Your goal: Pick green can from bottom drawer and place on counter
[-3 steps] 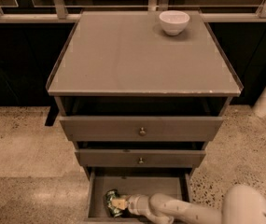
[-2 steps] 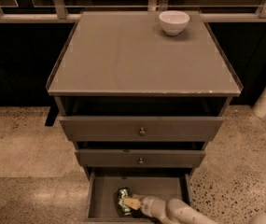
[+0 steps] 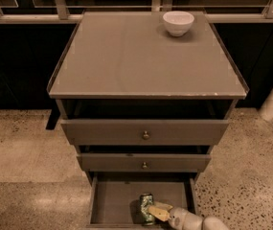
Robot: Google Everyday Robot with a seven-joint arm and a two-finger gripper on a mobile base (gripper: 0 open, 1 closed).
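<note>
Shifted right: 1 green can [image 3: 146, 208] in gripper [image 3: 154, 211], btm drawer [image 3: 117, 200]; 1 bowl [image 3: 178, 22].

Shiny green metal, dented, on the can [image 3: 146, 208]. Smooth matt grey-brown on the worktop [image 3: 126, 56] and bottom drawer [image 3: 117, 200]. Glossy white on the bowl [image 3: 178, 22]. Smooth pale casing on the hand [image 3: 155, 210], down in the drawer beside the can. Speckled stone on the floor [image 3: 21, 143].

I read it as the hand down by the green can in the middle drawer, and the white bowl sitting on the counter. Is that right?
Not quite. The green can and the hand beside it are in the bottom drawer, the lowest one, which is pulled out, not the middle one. The camera view shows this. The white bowl is indeed on the counter.
</note>
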